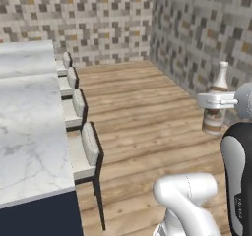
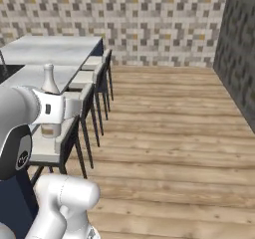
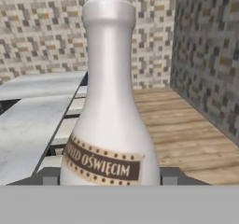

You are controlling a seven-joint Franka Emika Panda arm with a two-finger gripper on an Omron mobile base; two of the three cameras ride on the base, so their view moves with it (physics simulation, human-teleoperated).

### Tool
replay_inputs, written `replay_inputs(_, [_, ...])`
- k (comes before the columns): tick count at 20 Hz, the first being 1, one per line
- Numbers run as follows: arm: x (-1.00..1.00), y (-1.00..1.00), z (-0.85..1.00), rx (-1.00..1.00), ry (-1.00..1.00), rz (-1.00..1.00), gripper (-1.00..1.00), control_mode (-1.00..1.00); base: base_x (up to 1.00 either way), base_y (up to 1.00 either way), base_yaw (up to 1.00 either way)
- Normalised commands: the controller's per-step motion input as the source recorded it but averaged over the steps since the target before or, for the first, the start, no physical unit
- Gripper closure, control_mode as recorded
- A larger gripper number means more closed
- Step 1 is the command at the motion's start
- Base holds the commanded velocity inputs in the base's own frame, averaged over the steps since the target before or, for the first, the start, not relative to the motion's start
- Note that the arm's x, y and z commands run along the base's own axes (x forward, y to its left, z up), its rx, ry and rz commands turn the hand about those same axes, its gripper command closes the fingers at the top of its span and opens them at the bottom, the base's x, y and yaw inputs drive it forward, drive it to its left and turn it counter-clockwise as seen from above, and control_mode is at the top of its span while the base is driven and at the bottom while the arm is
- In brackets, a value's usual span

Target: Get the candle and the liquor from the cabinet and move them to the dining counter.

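Note:
My gripper point(image 1: 215, 101) is shut on the liquor point(image 1: 217, 95), a whitish bottle with a narrow neck and a brown label band. It holds the bottle upright in the air above the wooden floor, to the right of the dining counter point(image 1: 24, 132). In the hand view the liquor point(image 3: 109, 106) stands close between my two fingertips point(image 3: 49, 176), which press its upper body from both sides. From the right base the liquor point(image 2: 49, 83) rises out of the gripper point(image 2: 54, 109) in front of the dining counter point(image 2: 45, 54). The candle and the cabinet are out of view.
A row of cushioned stools point(image 1: 83, 151) lines the counter's right side, between the counter and the open floor. Wooden floor point(image 1: 147, 112) stretches to the tiled walls point(image 1: 197, 28). A dark corner of the sink point(image 2: 4, 68) shows on the counter.

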Motion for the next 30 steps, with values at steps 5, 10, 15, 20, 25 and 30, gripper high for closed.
replay_inputs(5, [0.00,0.00,0.00,0.00,0.00,0.00,1.00,1.00,0.80,-0.35,0.18])
replay_inputs(10, [0.00,0.00,0.00,0.00,0.00,0.00,1.00,1.00,0.80,-0.35,0.19])
replay_inputs(15, [0.00,0.00,0.00,0.00,0.00,0.00,1.00,1.00,0.78,-0.36,0.21])
replay_inputs(20, [0.00,0.00,0.00,0.00,0.00,0.00,1.00,1.00,0.69,-0.33,0.33])
replay_inputs(25, [0.00,0.00,0.00,0.00,0.00,0.00,1.00,1.00,0.64,-0.22,0.49])
replay_inputs(30, [0.00,0.00,0.00,0.00,0.00,0.00,1.00,1.00,0.61,-0.16,0.56])
